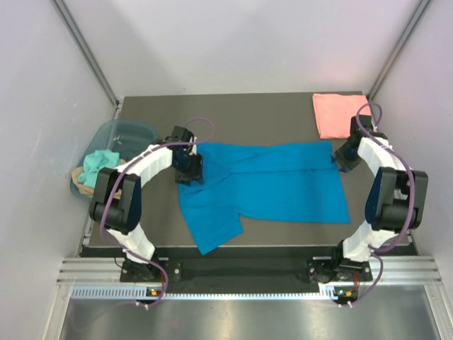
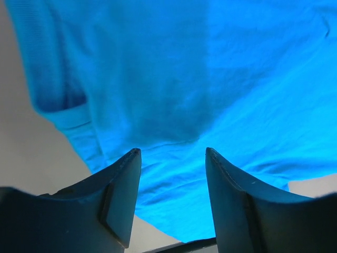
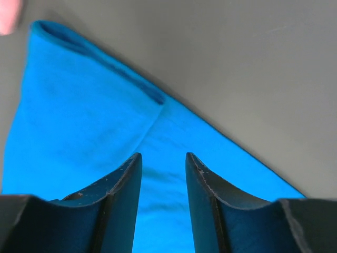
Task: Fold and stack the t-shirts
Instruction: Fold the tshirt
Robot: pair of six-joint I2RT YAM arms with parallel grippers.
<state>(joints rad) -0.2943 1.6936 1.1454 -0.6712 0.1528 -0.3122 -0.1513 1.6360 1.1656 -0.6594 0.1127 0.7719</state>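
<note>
Left end effector point(image 1: 190, 166), wide and empty, is over the left end of the blue t-shirt point(image 1: 283, 185); right end effector point(image 1: 344, 157), narrower and empty, is at its right end. The shirt's length runs left-to-right.

Top view looks down from behind; both wrist views face the blue t-shirt point(image 1: 283, 188) closely.

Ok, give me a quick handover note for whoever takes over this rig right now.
Left gripper: open, empty, over the left end of the blue shirt.
Right gripper: open, empty, over its right end.
Blue shirt: spread across the middle of the table, not folded up.
Pink shirt: folded, at the far right corner.
Left to do: fold the blue one, stack the two.
</note>
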